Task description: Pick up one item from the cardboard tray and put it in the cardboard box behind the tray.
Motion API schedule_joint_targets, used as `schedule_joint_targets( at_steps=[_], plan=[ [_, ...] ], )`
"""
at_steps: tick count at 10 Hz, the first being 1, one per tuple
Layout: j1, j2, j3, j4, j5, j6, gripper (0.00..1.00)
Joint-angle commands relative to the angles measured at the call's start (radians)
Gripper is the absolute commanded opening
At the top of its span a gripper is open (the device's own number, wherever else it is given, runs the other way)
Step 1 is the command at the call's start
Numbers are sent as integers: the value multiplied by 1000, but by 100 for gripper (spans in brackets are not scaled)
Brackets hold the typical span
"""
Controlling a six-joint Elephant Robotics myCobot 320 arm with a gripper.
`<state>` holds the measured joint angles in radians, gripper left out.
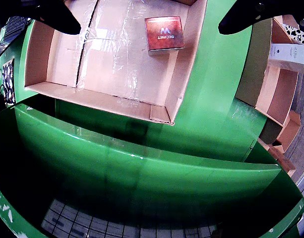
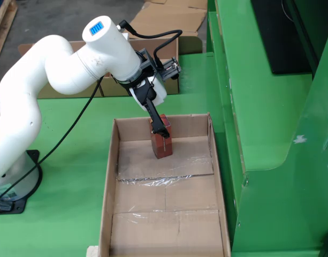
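Pincer (image 2: 160,128) over red box (image 2: 162,143)

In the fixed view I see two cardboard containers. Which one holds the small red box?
The long open tray in the foreground. The red box stands near its far end, under the gripper. The inside of the other box, behind the arm, is hidden.

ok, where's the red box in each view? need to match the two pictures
View that rides on the hand: red box at top centre, on the cardboard tray floor near its right wall.
View from the side: red box upright at the tray's far end, right under the hand.
Shared landmark: the clear tape strip on the tray floor.
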<state>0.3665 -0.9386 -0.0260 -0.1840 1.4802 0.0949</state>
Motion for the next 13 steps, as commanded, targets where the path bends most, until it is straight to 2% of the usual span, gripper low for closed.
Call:
schedule_joint_targets(
  at_steps=[1, 6, 7, 8, 9, 10, 13],
  plan=[
    [-10, 27, 26, 10, 13, 4, 100],
    [-21, -21, 26, -14, 26, -4, 100],
    [-25, 79, -258, 153, 27, -8, 100],
    [-25, 79, -258, 153, 27, -8, 100],
    [-36, 114, -415, 277, 23, -11, 100],
    [-36, 114, -415, 277, 23, -11, 100],
    [-31, 172, -602, 422, 4, -2, 100]
  ],
)
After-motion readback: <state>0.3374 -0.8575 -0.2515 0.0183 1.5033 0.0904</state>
